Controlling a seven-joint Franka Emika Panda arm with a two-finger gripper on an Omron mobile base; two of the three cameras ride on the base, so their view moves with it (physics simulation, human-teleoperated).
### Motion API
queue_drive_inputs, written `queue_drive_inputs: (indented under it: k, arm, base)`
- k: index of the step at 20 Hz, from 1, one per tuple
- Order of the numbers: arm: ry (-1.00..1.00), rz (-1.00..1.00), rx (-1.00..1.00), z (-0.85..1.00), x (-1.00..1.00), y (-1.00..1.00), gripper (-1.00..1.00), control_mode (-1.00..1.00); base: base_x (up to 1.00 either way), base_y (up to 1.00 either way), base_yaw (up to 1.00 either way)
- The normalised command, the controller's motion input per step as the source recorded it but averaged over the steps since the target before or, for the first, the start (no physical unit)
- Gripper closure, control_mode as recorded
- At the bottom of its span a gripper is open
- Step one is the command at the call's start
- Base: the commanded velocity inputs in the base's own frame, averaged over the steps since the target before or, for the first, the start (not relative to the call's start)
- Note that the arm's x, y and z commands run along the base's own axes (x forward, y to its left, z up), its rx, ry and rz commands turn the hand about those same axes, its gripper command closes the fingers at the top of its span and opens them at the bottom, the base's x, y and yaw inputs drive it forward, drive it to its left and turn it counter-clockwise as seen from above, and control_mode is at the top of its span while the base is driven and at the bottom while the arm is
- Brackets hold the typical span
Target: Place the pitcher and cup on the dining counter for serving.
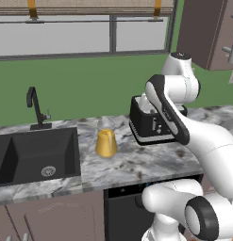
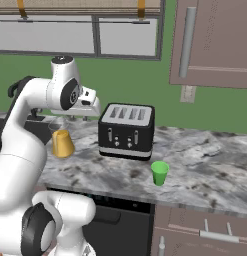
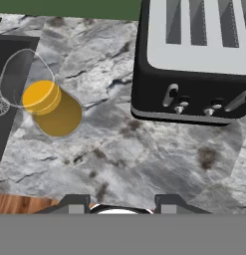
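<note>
Fingertips (image 3: 77, 203) of the gripper (image 3: 119, 206) rise dark at the bottom of the hand view with a clear gap between them and nothing in it, so the jaws stand apart over bare stone. Below them spreads a grey-white marbled wall counter (image 1: 137, 162) with dark veining. On it stands the pitcher (image 1: 106, 139), upright, its lower part yellow-orange and its upper part clear, just beside the right edge of a black sink (image 1: 37, 153) with a black faucet (image 1: 37, 107) behind the basin. A black toaster (image 2: 127, 131) with four slots sits to the pitcher's right, apart from it. The cup (image 2: 159, 173), small and bright green, stands in front of the toaster's right end, near the counter's front edge. Behind the counter runs a green wall (image 1: 89, 80) with a wide window (image 1: 80, 33) above, and a brown upper cabinet (image 2: 215, 40) hangs at the right. Taupe cabinet fronts (image 2: 205, 227) and a dark appliance (image 1: 122, 212) sit beneath the stone.
</note>
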Motion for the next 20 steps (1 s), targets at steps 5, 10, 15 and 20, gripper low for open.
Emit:
queue_drive_inputs:
  k: [5,10,15,20]
  arm:
    - [0.0,0.0,0.0,0.0,0.0,0.0,-1.0,-1.0]
    - [0.0,0.0,0.0,0.0,0.0,0.0,-1.0,-1.0]
    - [0.0,0.0,0.0,0.0,0.0,0.0,-1.0,-1.0]
    - [0.0,0.0,0.0,0.0,0.0,0.0,-1.0,-1.0]
  base:
    - [0.0,0.0,0.0]
    - [0.0,0.0,0.0]
    - [0.0,0.0,0.0]
    - [0.0,0.0,0.0]
